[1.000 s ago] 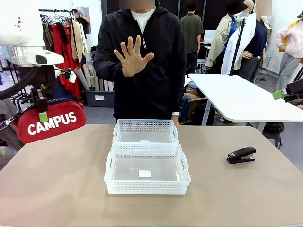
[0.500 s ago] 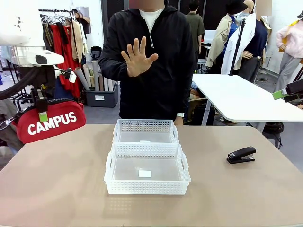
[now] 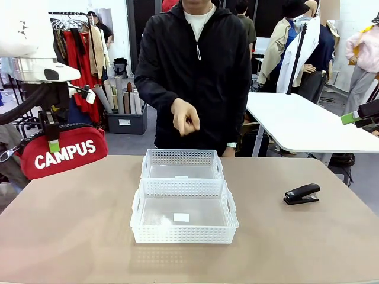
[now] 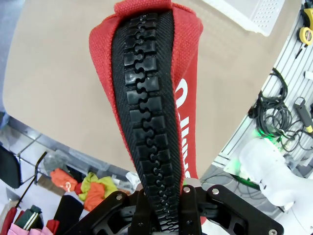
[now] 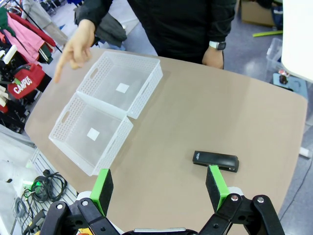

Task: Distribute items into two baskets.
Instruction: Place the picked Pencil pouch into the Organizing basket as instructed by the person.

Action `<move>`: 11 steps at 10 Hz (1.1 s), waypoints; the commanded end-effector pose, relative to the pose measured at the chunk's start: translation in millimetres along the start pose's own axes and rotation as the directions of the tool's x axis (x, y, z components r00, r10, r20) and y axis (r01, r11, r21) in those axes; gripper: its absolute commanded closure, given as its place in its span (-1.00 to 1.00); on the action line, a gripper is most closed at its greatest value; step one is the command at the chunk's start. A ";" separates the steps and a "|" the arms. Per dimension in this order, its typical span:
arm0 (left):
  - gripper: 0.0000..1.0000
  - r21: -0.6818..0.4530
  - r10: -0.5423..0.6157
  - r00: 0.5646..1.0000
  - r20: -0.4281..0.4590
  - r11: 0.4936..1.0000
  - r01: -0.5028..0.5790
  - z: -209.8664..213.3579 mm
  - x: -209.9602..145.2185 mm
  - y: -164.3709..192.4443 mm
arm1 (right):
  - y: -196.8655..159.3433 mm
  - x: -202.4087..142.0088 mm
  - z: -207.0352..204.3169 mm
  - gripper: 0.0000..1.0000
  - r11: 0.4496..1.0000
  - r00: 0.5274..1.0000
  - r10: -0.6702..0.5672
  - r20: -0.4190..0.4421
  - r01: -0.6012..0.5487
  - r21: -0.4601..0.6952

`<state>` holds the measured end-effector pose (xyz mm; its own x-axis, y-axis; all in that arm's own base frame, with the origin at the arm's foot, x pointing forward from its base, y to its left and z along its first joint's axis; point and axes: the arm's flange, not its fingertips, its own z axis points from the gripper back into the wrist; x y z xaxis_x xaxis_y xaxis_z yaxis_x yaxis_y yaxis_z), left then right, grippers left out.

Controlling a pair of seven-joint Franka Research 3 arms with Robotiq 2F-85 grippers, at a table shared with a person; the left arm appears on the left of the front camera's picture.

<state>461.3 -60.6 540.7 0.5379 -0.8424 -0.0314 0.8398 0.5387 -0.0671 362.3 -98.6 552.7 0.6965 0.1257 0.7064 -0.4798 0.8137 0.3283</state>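
Person's hand [image 3: 185,117] hovers nr far basket [image 3: 181,156] (near basket [image 3: 183,235] unobstructed).

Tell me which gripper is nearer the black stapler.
Right. The right gripper hangs open above the table's right side, much higher than the stapler. The left gripper holds the red pouch at the table's far left side.

The red fabric zippered pouch [image 3: 62,155] shows white "CAMPUS" lettering and a black toothed zipper. The two white rectangular plastic baskets [image 3: 183,235] have perforated lattice walls. The small black stapler [image 3: 302,193] is unpatterned; the bench [image 3: 71,225] is plain tan. Green pads [image 5: 101,188] tip the black right gripper [image 5: 159,172].
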 end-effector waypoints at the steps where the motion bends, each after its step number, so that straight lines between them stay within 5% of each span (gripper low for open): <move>1: 1.00 0.003 0.015 1.000 0.001 1.000 -0.015 1.0 -1.7 0.8 | -0.8 1.2 0.1 -1.00 1.000 1.000 0.009 0.016 -0.009 0.017; 11: 1.00 0.003 0.015 1.000 0.001 1.000 -0.015 1.0 -1.7 0.8 | -0.8 1.2 0.1 -1.00 1.000 1.000 0.009 0.016 -0.009 0.017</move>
<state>461.3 -60.6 540.7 0.5380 -0.8423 -0.0315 0.8397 0.5389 -0.0671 362.3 -98.6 552.7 0.6965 0.1257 0.7064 -0.4798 0.8137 0.3283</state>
